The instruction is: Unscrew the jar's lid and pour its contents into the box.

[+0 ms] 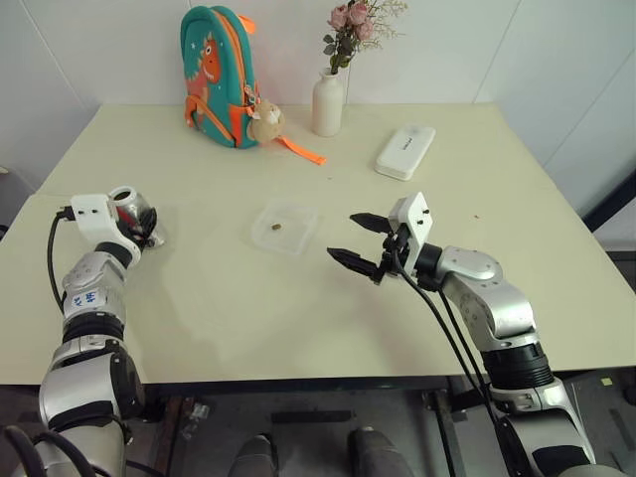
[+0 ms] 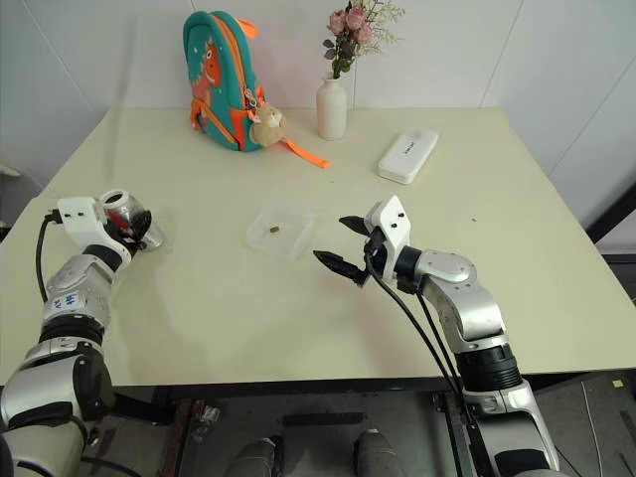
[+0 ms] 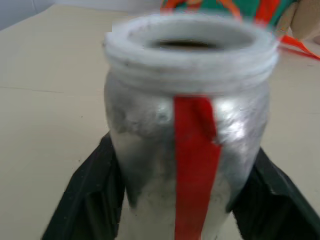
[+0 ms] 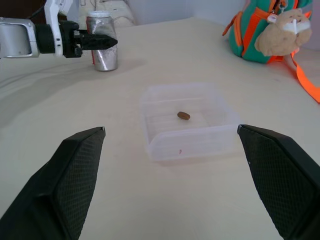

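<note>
Black fingers of the right gripper point(image 4: 171, 175) stand spread wide and hold nothing. Just ahead of their tips, between them, sits the shallow, square, clear plastic box point(image 4: 186, 141) with one small brownish-olive bit point(image 4: 183, 115) lying in it. Well beyond, the left gripper point(image 3: 180, 200) has a black finger on either side of the small silvery-clear cylindrical jar point(image 3: 187, 135) with a red stripe; whether they press on it cannot be told. That jar stands upright on the cream table point(image 1: 199, 298), its threaded mouth uncovered.
</note>
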`<control>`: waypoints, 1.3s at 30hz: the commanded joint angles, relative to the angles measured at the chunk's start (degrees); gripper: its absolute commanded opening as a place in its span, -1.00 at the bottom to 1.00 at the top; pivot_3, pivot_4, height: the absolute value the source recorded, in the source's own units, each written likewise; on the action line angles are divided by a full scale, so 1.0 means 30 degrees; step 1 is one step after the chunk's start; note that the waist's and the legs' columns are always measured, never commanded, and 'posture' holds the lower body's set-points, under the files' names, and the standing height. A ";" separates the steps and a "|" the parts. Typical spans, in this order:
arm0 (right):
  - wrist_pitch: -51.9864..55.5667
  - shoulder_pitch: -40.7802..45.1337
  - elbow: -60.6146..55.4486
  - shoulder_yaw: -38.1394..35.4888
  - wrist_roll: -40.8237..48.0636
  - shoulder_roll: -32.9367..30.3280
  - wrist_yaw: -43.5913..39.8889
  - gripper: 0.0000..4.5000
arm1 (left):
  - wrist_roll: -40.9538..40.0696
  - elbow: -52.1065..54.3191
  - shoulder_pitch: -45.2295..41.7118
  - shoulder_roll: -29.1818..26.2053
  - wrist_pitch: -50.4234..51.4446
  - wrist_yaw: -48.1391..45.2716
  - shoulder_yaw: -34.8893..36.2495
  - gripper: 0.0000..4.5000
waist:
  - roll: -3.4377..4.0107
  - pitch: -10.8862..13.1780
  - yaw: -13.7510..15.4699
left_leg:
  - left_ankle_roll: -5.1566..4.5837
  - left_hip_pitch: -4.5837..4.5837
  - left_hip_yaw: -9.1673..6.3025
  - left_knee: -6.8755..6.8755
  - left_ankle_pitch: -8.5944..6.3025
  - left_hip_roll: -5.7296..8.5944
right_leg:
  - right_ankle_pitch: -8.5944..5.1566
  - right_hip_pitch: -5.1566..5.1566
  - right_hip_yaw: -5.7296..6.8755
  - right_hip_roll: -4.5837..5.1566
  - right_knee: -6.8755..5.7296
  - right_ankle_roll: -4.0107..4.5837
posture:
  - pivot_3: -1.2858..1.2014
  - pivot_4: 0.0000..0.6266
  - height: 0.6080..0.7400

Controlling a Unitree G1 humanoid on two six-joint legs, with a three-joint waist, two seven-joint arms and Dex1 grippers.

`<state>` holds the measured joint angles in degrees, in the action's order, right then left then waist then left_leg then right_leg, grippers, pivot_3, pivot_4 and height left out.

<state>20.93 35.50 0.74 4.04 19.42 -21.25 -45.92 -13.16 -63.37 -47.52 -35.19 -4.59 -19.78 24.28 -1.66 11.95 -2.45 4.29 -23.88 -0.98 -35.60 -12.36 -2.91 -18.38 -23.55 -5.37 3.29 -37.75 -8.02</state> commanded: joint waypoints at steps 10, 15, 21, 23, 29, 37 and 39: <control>-0.2052 0.0198 -0.0387 -0.0470 0.0348 0.0275 -0.0364 1.00 | -0.1184 0.8405 0.4631 -0.0471 0.3254 -0.0186 0.0303 0.99 | -0.0016 -0.0007 -0.0177 | 0.0002 -0.0017 -0.0009 0.0016 0.0000 -0.0002 | 0.0001 -0.0010 -0.0001 0.0002 0.0006 0.0000 | 0.03 -0.52 1.00; -0.1836 0.0339 -0.0540 -0.0641 0.0616 -0.0384 -0.1177 1.00 | -0.1528 1.6167 0.9823 -0.1200 0.6631 0.0036 0.1293 0.99 | -0.0017 -0.0007 -0.0305 | 0.0005 -0.0008 -0.0002 0.0033 -0.0001 -0.0011 | 0.0004 -0.0012 -0.0013 0.0005 0.0007 0.0010 | 0.03 -0.52 1.00; -0.1678 0.0453 -0.0548 -0.0861 0.1053 -0.1789 -0.2834 1.00 | -0.2226 2.1431 1.4105 -0.3647 0.5681 -0.4382 0.2128 0.99 | -0.0033 -0.0003 -0.0255 | 0.0021 0.0063 0.0016 0.0125 0.0009 -0.0014 | 0.0000 0.0005 -0.0016 0.0007 0.0037 0.0069 | 0.03 -0.52 1.00; -0.2564 0.0426 -0.0407 -0.0945 0.1131 -0.2370 -0.3939 1.00 | -0.2831 2.2435 1.4560 -0.4617 0.4668 -0.6862 0.2017 0.99 | -0.0035 -0.0003 -0.0116 | 0.0030 0.0100 0.0016 0.0167 0.0020 -0.0013 | -0.0005 0.0049 -0.0010 0.0015 0.0090 0.0112 | 0.03 -0.52 1.00; -0.3487 0.0755 0.0737 -0.0992 0.1400 -0.3476 -0.6401 1.00 | -0.4536 2.3603 1.3951 -0.6113 0.4273 -1.1869 0.0445 0.99 | -0.0033 -0.0003 -0.0275 | 0.0011 0.0135 0.0093 0.0194 0.0012 -0.0014 | -0.0079 0.0105 -0.0018 0.0051 0.0227 0.0324 | 0.03 -0.52 1.00; -0.2577 -0.0323 0.0050 -0.1363 0.1640 -0.4927 -0.7476 1.00 | -0.3923 2.2174 1.0932 -0.5607 0.3278 -1.2978 -0.1609 0.99 | -0.0036 0.0000 -0.0329 | -0.0014 0.0127 0.0112 0.0222 -0.0021 -0.0044 | 0.0033 0.0069 -0.0040 0.0015 0.0242 0.0105 | 0.03 -0.52 1.00; -0.2829 -0.0718 -0.0078 -0.1542 0.1462 -0.5032 -0.7168 1.00 | -0.4121 2.2343 1.1016 -0.5430 0.3666 -1.2932 -0.1750 0.99 | -0.0037 0.0001 -0.0340 | -0.0027 0.0125 0.0116 0.0225 -0.0035 -0.0047 | 0.0021 0.0066 -0.0045 0.0012 0.0244 0.0095 | 0.03 -0.52 1.00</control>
<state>12.99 33.47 2.51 1.46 23.30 -35.46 -67.92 -25.28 3.22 -14.67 -51.68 6.42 -58.38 18.99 -1.78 11.96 -3.47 4.20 -23.52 -0.61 -34.93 -12.48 -3.06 -18.33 -23.37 -5.52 3.32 -37.01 -7.75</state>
